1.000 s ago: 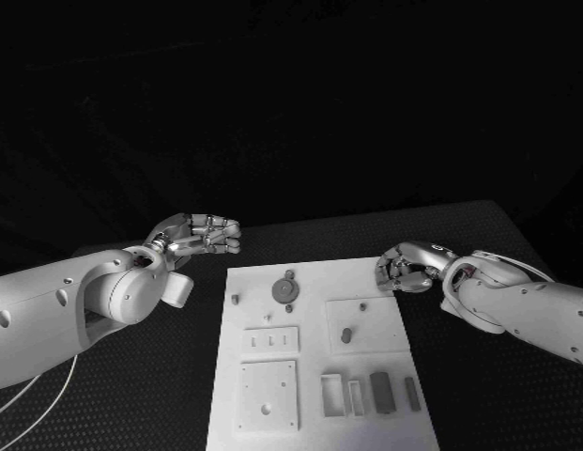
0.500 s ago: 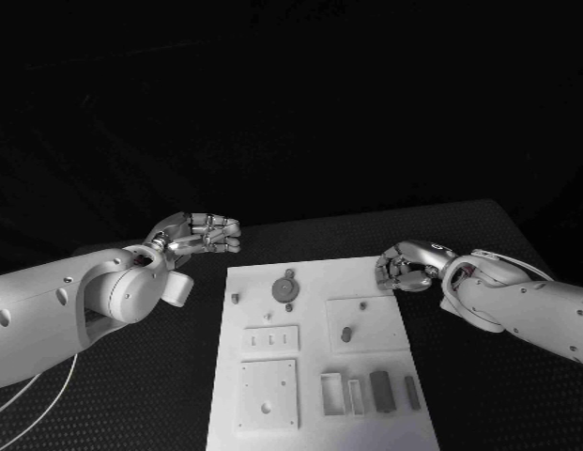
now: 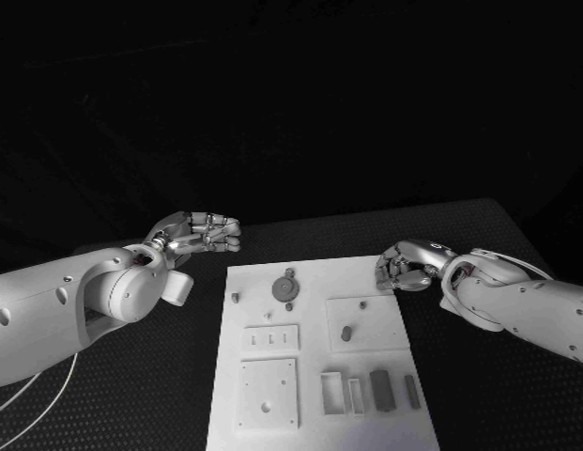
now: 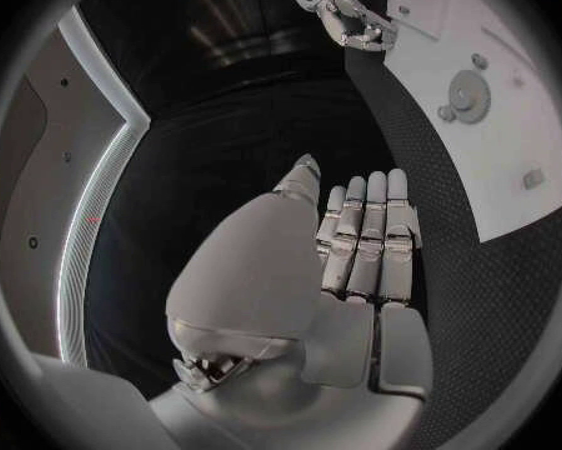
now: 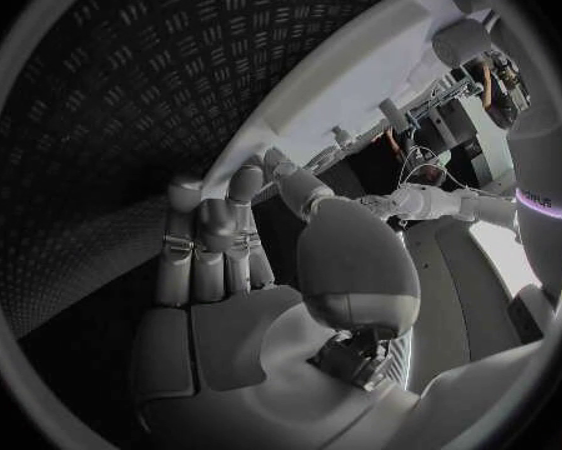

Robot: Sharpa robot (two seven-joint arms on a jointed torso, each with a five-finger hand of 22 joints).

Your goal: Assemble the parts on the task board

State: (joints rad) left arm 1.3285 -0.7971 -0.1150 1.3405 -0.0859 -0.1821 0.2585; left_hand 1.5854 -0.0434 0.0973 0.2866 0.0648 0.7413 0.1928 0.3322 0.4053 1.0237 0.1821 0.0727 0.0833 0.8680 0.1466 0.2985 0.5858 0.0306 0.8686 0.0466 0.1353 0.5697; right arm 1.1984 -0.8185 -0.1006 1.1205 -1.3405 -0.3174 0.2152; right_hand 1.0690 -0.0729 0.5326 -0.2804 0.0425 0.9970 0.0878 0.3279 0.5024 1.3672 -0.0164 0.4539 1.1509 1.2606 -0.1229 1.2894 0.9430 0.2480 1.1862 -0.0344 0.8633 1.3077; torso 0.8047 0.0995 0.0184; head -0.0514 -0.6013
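The white task board [image 3: 315, 371] lies lengthwise in the middle of the table. On it I see a round grey part [image 3: 285, 287] near its far end, a small grey part [image 3: 346, 333] on a square panel, and two dark grey blocks [image 3: 382, 390] near the front. My left hand [image 3: 199, 233] hovers beyond the board's far left corner, fingers curled in together and holding nothing [image 4: 362, 245]. My right hand [image 3: 406, 266] hangs at the board's far right corner, fingers curled with nothing in them [image 5: 219, 240]. The left wrist view also catches the board [image 4: 506, 160] and the right hand [image 4: 352, 18].
The table is black with a ribbed mat [image 3: 481, 235]. The board carries raised square panels [image 3: 268, 393] and a slotted plate [image 3: 271, 339]. A white cable [image 3: 41, 399] trails under my left arm at the front left.
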